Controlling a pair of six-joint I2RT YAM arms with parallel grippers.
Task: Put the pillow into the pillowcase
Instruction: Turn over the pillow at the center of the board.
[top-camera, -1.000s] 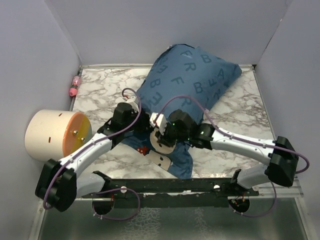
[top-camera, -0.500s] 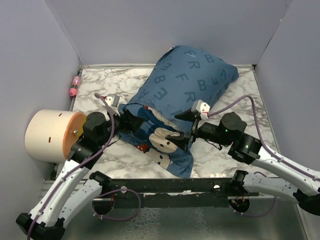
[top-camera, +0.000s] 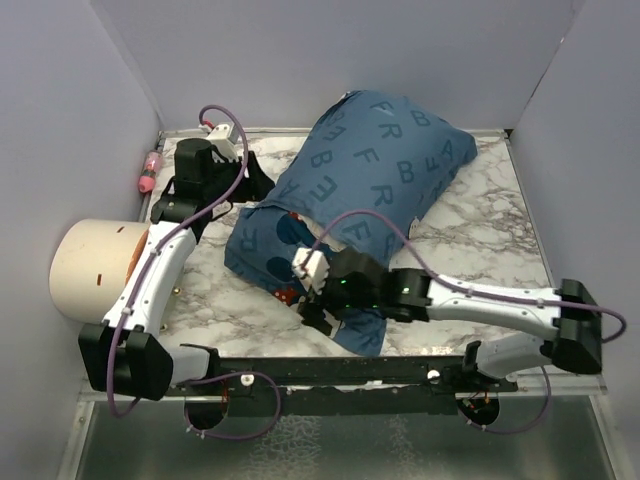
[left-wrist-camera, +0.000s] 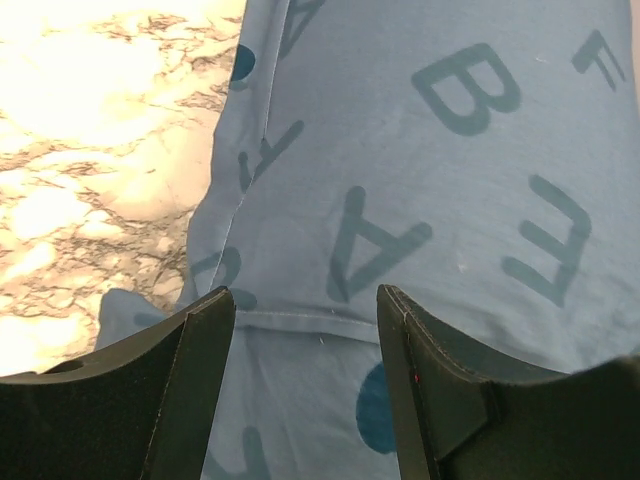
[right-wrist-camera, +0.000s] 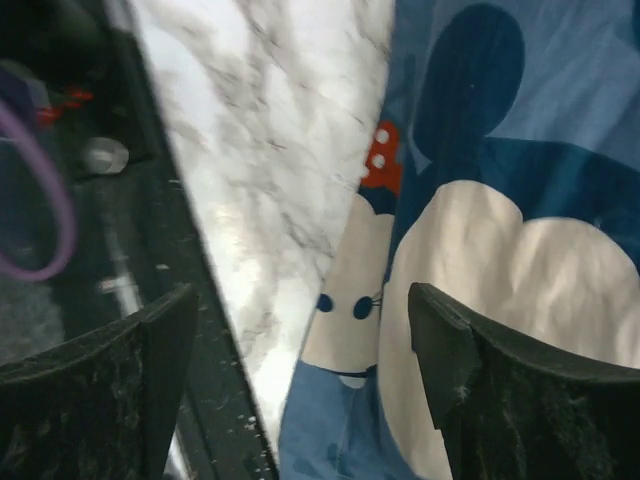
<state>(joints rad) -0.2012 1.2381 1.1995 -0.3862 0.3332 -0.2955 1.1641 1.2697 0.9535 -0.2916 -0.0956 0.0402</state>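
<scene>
Both arms have swung since half a second ago. Left fingers (left-wrist-camera: 200, 385) now sit by the far left corner of the surface (top-camera: 480, 225), spread wide and empty at the left edge of the pillowcase (top-camera: 375, 165), over its printed A, B and F. Right fingers (right-wrist-camera: 470, 375), also wide and empty, hang at the near edge over the flat mouse-face end. The pillowcase's plump part reaches the far right corner. No pillow shows.

Mouse-print pillowcase (right-wrist-camera: 500, 200) on marble table (right-wrist-camera: 270, 180)
</scene>
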